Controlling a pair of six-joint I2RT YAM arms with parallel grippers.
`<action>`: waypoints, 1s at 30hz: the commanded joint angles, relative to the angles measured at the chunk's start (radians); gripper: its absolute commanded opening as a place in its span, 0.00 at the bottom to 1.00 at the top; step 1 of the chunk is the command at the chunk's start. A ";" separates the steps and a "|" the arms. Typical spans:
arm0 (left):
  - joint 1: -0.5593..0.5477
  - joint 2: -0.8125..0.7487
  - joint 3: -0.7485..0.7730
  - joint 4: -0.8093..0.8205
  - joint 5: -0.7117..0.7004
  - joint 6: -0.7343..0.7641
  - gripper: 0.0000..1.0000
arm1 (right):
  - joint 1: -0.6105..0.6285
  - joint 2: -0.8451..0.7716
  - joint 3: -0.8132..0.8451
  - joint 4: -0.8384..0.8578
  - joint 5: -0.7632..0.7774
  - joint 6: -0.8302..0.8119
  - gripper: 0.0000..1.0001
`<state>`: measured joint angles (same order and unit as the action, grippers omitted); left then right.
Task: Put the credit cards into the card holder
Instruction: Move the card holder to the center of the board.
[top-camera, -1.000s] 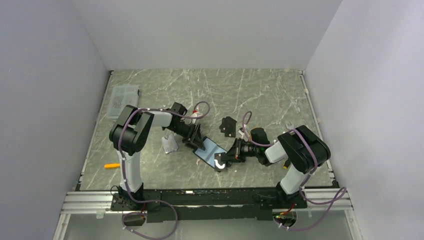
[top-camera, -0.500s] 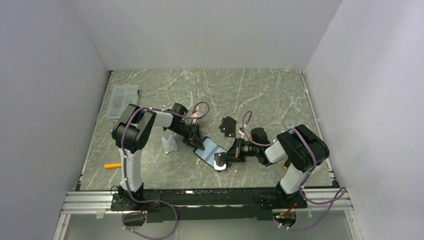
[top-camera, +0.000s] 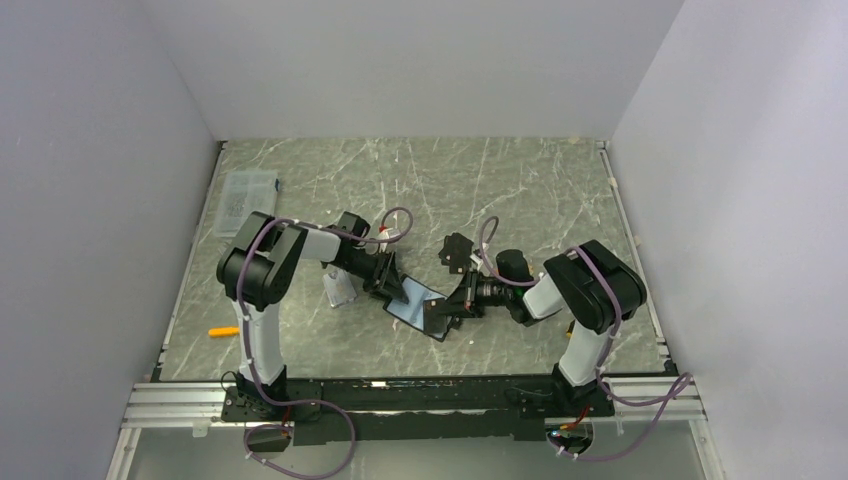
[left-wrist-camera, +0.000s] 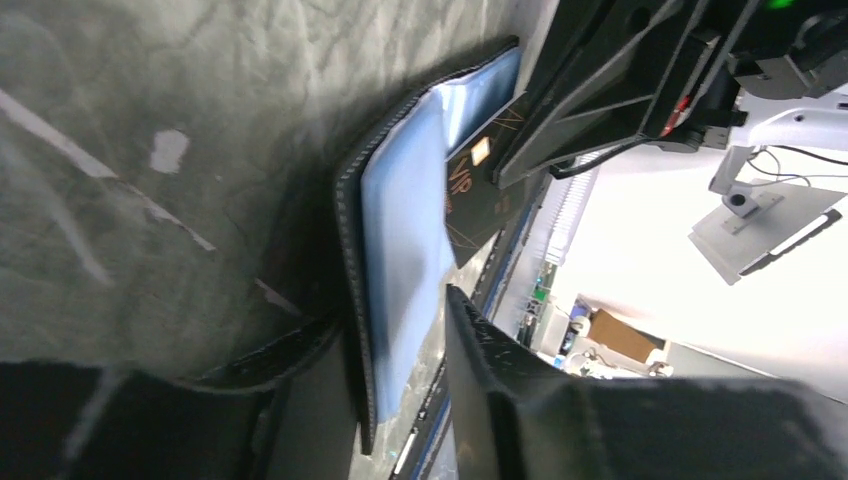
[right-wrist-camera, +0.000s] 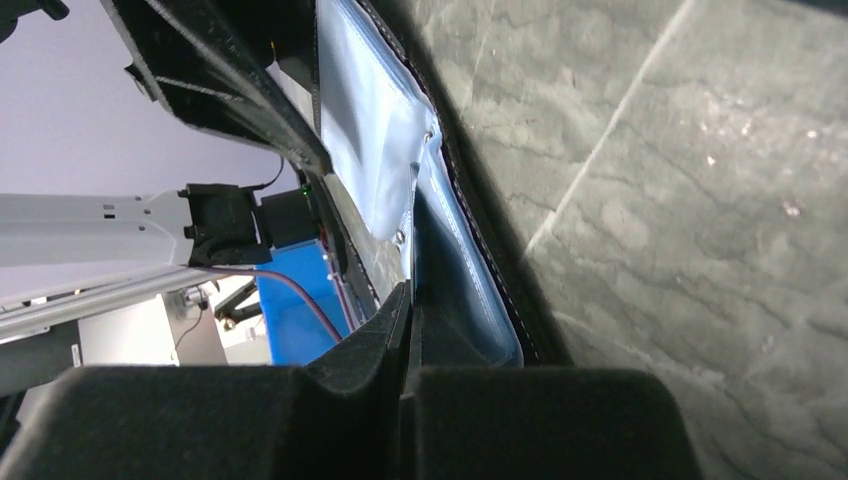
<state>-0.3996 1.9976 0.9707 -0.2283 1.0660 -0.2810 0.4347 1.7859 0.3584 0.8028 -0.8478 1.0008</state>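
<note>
The card holder (top-camera: 420, 300) lies open on the table, its bluish clear pockets facing up. My left gripper (top-camera: 391, 284) stands open astride its far-left edge (left-wrist-camera: 400, 230): one finger rests against the black outer flap, the other stands a little off the pocket side. My right gripper (top-camera: 452, 304) is shut on a black credit card (left-wrist-camera: 478, 190) with a gold chip, whose front end lies over the holder's pocket (right-wrist-camera: 370, 130). In the right wrist view the fingers (right-wrist-camera: 380, 330) press together on the card's thin edge. More black credit cards (top-camera: 455, 250) lie behind the holder.
A small clear plastic sleeve (top-camera: 340, 288) lies just left of the left gripper. A clear box of screws (top-camera: 243, 200) stands at the far left by the wall. A small orange object (top-camera: 224, 331) lies at the near left.
My right gripper has moved the black card only slightly, still over the holder. The left gripper's jaws narrowed, then widened slightly, and the holder shifted a little left.
</note>
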 joint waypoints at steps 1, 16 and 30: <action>-0.001 -0.018 -0.018 0.009 -0.082 0.030 0.46 | 0.009 0.020 0.031 0.057 -0.002 0.007 0.00; 0.041 -0.081 0.033 -0.067 -0.253 0.094 0.54 | 0.017 0.013 0.014 0.079 -0.011 0.017 0.00; 0.032 -0.068 -0.003 -0.037 -0.236 0.087 0.27 | 0.024 0.064 0.029 0.144 0.000 0.055 0.00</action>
<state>-0.3660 1.9347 0.9955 -0.2909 0.9039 -0.2295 0.4541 1.8294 0.3710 0.8738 -0.8478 1.0473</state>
